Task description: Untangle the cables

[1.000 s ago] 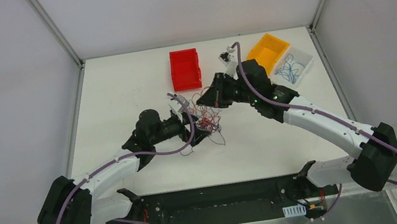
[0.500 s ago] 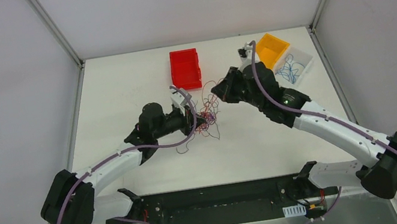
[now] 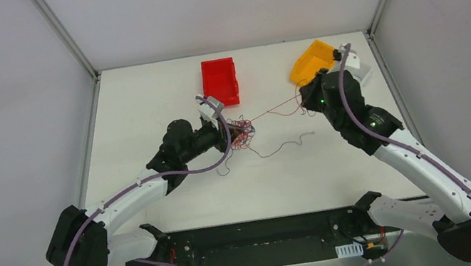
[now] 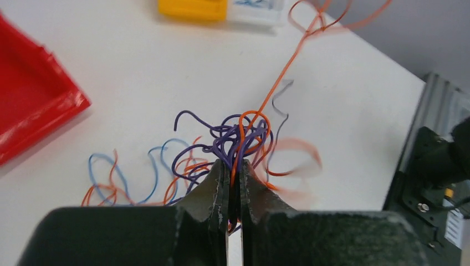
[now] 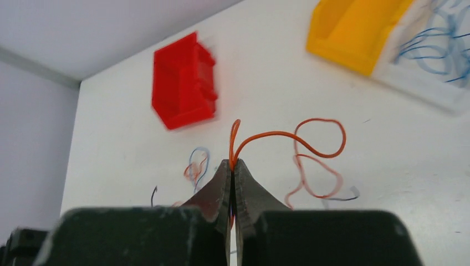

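The cables (image 3: 241, 134) lie as a small knot of red-orange, blue and dark purple wires mid-table. My left gripper (image 3: 235, 133) is shut on that knot; in the left wrist view purple and orange strands (image 4: 238, 133) bunch at its fingertips (image 4: 234, 164). One orange cable (image 3: 273, 110) runs taut from the knot to my right gripper (image 3: 305, 97), which is shut on it. In the right wrist view that orange cable (image 5: 277, 134) loops out from the closed tips (image 5: 232, 164). A loose dark wire (image 3: 285, 145) trails on the table to the right of the knot.
A red bin (image 3: 207, 87) stands behind the knot. A yellow bin (image 3: 311, 61) sits tilted at the back right, just beyond my right wrist. Beside it a white bin (image 5: 438, 83) holds blue wires (image 5: 443, 50). The arm bases line the near edge.
My left gripper has closed on the knot. My right gripper has pulled right and back toward the yellow bin, drawing one orange cable out straight; the knot has shrunk.
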